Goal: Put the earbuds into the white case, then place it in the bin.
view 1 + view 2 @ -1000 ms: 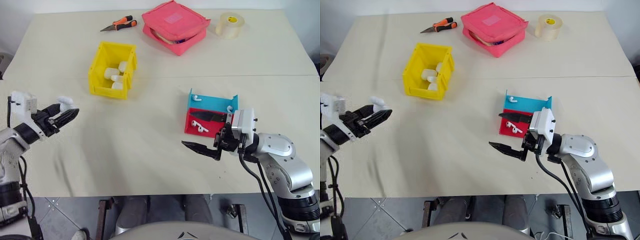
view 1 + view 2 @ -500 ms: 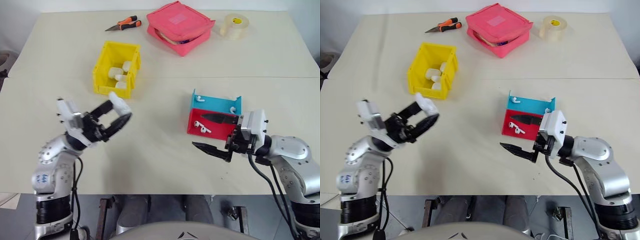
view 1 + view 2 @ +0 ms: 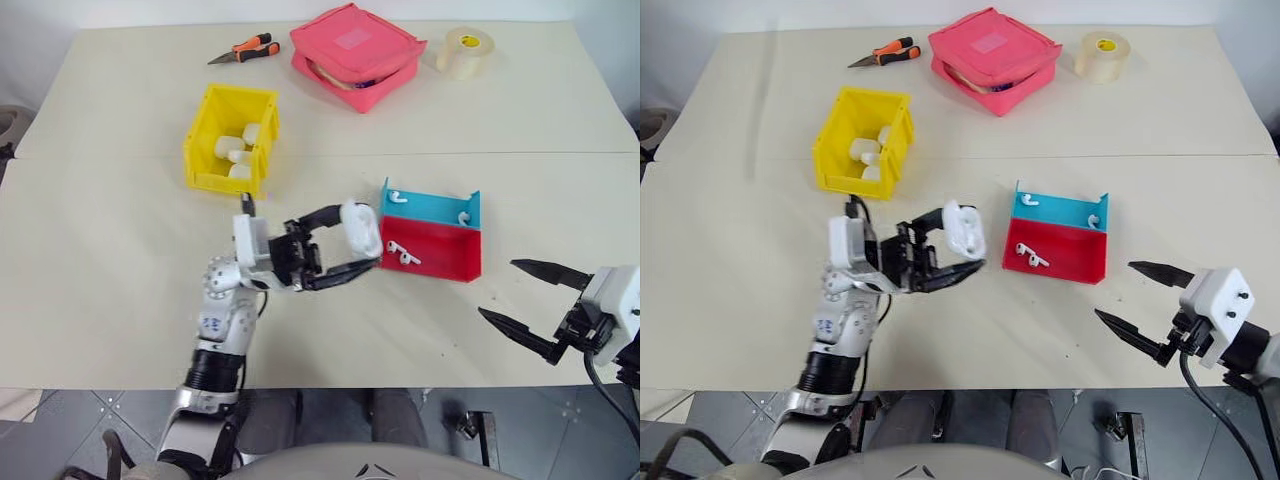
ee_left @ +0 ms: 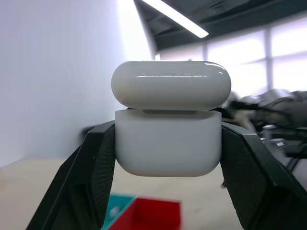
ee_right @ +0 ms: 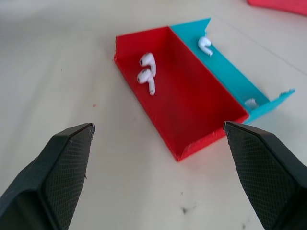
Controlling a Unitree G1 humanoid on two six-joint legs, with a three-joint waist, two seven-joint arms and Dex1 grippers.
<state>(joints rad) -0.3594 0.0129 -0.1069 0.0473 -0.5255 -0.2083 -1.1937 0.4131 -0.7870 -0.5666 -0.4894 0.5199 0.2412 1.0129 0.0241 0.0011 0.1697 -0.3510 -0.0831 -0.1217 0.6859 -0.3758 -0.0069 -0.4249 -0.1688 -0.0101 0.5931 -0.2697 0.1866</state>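
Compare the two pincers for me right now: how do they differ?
The left pincer is shut on the white case, raised over the table beside the tray; the right pincer stands wide open and empty, nearer the table's front edge. The left points toward the tray from its left; the right from its right. Both have black fingers.

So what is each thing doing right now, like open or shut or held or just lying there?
white case: lid ajar, held up.
left gripper: shut on the case.
right gripper: open, empty.
earbuds: loose in the tray.
blue-and-red tray: flat on the table.
bin: holds white cases.
pink pouch: partly unzipped.
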